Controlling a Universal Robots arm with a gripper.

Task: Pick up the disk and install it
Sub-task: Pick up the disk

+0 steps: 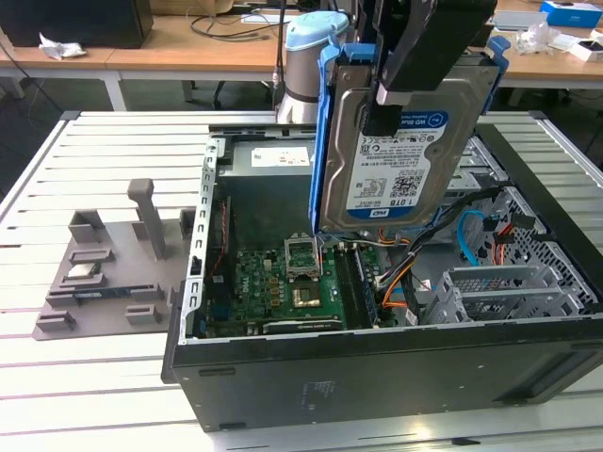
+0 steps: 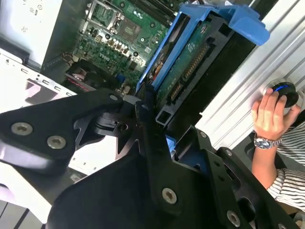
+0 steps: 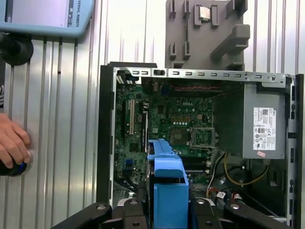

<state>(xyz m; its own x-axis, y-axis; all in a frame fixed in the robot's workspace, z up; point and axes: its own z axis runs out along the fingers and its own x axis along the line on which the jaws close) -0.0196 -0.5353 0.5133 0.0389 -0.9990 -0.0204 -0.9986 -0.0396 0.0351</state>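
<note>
My gripper (image 1: 382, 111) is clamped on the disk (image 1: 405, 160), one black finger pressed on the label face. The disk hangs upright in the air with its blue carrier frame around the edges, touching nothing else. Directly below me is the open computer case (image 1: 377, 367), with the motherboard (image 3: 176, 124) exposed and the grey power supply (image 3: 264, 126) in a corner. A grey parts tray (image 1: 104, 273) lies beside the case. A person's hand (image 3: 12, 145) rests on a blue knob (image 2: 286, 93), well apart from me.

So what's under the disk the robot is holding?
The tool holds the disk above the open computer case. Below it lies the green motherboard with coloured cables beside. The disk's blue frame hides the board directly beneath.
</note>
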